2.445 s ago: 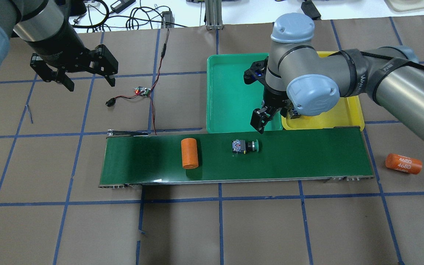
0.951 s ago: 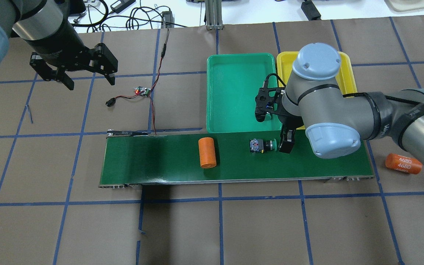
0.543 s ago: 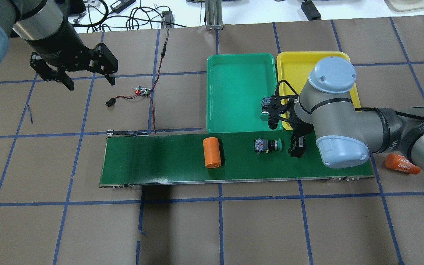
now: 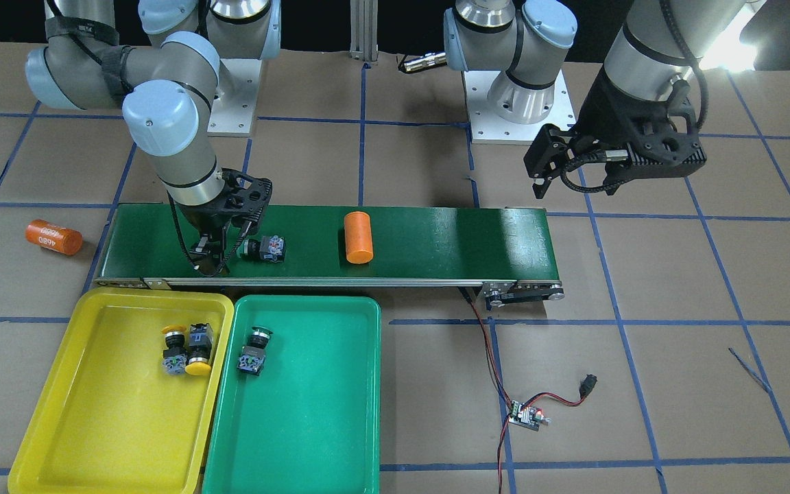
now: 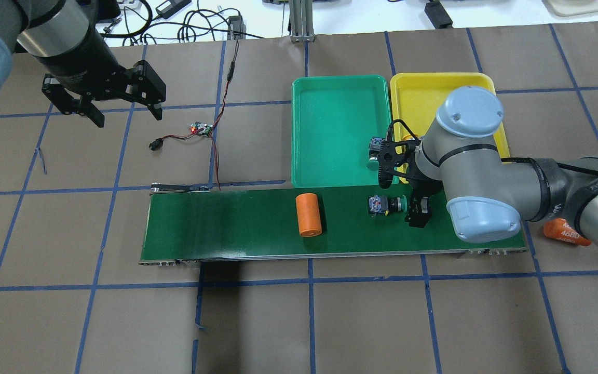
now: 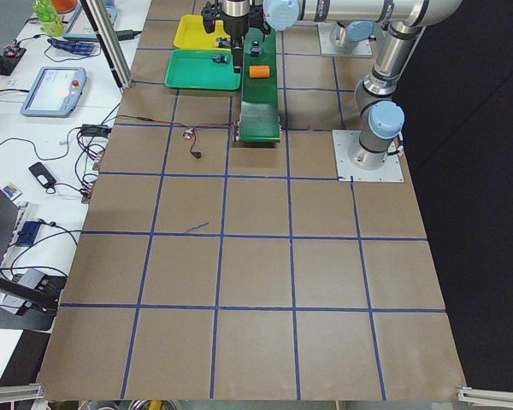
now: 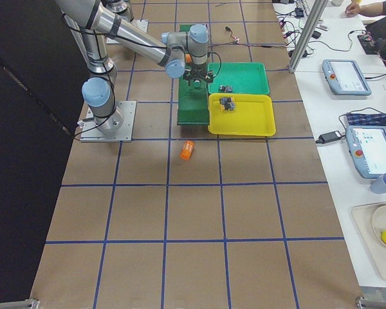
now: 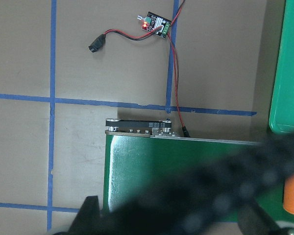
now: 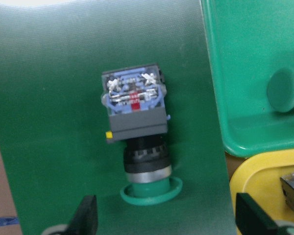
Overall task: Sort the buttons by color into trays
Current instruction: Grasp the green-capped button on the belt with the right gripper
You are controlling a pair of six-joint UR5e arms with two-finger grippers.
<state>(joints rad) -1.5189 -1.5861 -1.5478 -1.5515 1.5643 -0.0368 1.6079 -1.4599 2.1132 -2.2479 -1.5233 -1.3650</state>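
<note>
Three of the four are sorted, as I judge it: the yellow tray (image 4: 93, 425) holds both yellow buttons (image 4: 186, 348), and the green tray (image 4: 313, 425) holds one green button (image 4: 254, 351). The last green button (image 4: 265, 248) lies on its side on the belt (image 4: 436, 240), long axis along the belt. Its cap points toward the right gripper (image 9: 166, 218), which is spread wide just beyond the cap and grips nothing. Well apart, the left gripper (image 5: 127, 118) hangs wide open and empty.

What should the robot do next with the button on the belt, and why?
Probably lower the right tool and shut it on the button: the tool hangs open over it, and it lies on the belt, outside the green tray.
</note>
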